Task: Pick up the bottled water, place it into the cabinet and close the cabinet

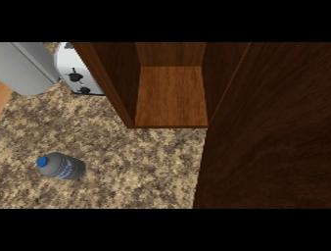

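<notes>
Bottled water point(60, 166) sits on the counter point(147, 157), left of the open cabinet point(170, 95). Cabinet door point(284, 132) swung wide. Only the tip of one hand in frame, so their state can't be told.

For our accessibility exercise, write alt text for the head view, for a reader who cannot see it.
A bottled water with a blue cap stands on a speckled stone counter, left of and nearer than an open wooden cabinet whose shelf holds nothing. The cabinet door swings out across the right side. A toaster and a grey appliance sit at upper left.
</notes>
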Controlling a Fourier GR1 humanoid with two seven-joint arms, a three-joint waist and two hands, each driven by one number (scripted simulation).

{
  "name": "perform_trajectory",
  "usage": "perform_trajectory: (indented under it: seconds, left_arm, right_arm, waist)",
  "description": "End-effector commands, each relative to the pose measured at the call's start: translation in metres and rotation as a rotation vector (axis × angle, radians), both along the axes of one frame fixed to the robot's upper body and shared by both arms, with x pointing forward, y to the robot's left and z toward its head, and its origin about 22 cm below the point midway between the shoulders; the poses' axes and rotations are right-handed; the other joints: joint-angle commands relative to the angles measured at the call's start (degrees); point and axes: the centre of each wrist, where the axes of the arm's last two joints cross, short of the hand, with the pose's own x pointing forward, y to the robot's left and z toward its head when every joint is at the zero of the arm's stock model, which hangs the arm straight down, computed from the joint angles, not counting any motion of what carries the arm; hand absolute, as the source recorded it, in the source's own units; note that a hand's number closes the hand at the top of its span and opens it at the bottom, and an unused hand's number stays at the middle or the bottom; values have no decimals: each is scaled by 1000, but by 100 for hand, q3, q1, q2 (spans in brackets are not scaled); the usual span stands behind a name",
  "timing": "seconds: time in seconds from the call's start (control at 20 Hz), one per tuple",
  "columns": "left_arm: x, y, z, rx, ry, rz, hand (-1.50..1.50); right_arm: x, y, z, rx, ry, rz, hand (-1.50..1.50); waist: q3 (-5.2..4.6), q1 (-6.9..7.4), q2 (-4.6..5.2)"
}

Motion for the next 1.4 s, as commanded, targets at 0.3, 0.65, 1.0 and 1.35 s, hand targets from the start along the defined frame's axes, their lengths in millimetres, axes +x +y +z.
perform_trajectory:
  seconds: [0.3,0.65,1.0,1.35]
  left_arm:
    - [43,18,-56,81,61,57,-150]
    - [42,28,-122,66,87,29,-150]
    - [63,12,-150,64,135,36,-150]
    - [48,24,-205,86,151,79,-150]
  right_arm:
    - [-25,1,24,-3,-65,-31,-150]
    - [-26,-2,25,12,-68,-4,-150]
    - [-30,-6,34,-34,-78,6,-150]
    - [-33,2,27,-16,-63,-3,-150]
  waist:
    - [-6,-13,5]
    - [-6,1,6]
    - [-3,-4,7]
    - [-6,-32,2]
